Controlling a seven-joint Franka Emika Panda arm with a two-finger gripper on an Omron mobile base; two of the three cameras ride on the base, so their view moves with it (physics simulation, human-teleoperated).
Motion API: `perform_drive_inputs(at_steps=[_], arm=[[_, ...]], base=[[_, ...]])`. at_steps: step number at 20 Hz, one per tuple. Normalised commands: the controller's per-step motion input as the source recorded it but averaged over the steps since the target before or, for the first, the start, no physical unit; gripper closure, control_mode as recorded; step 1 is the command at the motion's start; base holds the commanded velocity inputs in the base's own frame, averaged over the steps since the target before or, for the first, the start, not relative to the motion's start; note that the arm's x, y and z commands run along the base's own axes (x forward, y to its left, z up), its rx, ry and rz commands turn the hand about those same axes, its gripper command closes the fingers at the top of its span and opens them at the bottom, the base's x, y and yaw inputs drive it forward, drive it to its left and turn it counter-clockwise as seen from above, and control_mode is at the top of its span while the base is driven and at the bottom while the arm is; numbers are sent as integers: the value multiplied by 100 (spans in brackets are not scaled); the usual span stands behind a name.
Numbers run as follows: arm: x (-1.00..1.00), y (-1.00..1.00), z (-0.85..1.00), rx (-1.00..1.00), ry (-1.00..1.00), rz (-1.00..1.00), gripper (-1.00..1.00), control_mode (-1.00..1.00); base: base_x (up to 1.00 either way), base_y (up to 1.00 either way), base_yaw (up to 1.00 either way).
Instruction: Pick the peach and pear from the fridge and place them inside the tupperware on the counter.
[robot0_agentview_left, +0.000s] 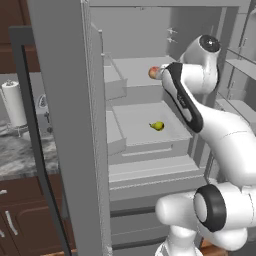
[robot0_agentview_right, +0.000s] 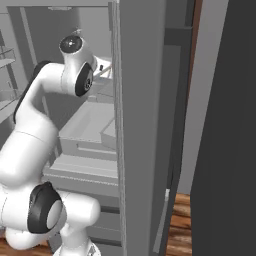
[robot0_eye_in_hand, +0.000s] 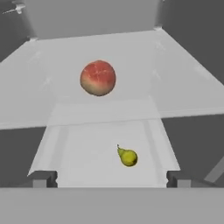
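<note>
Left base view first: fridge (robot0_agentview_left: 150, 30) standing open, white arm reaching up into it from the lower right. Peach (robot0_agentview_left: 153, 73) sitting on the upper shelf (robot0_agentview_left: 135, 67), half hidden behind the arm's wrist. Pear (robot0_agentview_left: 157, 125) lying on the shelf below, well apart from the peach and out in the open. Off to the left past the fridge door (robot0_agentview_left: 65, 125), a marbled countertop (robot0_agentview_left: 17, 155) over dark brown cabinets, with a white paper towel roll (robot0_agentview_left: 14, 104) standing on it.

Right base view: mostly the grey fridge door edge-on down the middle, arm bent up and into the fridge on the left, wood floor (robot0_agentview_right: 181, 220) at the bottom right. No fruit to make out here.

Hand view: looking down along the gripper (robot0_eye_in_hand: 112, 178), two dark fingertips (robot0_eye_in_hand: 43, 178) spread wide at the bottom corners, nothing between them, so open and empty. Peach (robot0_eye_in_hand: 98, 78) up top on its shelf, reddish with a pale patch. Pear (robot0_eye_in_hand: 127, 157) lower down, between the fingertips but not touching either, narrow end pointing up-left.
</note>
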Motion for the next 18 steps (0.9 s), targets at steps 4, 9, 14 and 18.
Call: perform_drive_inputs(at_steps=[4,9,14,18], arm=[[53,-3,0,8,8,-2,-100,-100],[56,0,0,0,5,-1,-100,-100],[61,2,0,0,4,-1,-100,-100],[58,6,-9,0,3,-1,-100,-100]], base=[[0,0,0],[0,0,0],[0,0,0],[0,0,0]])
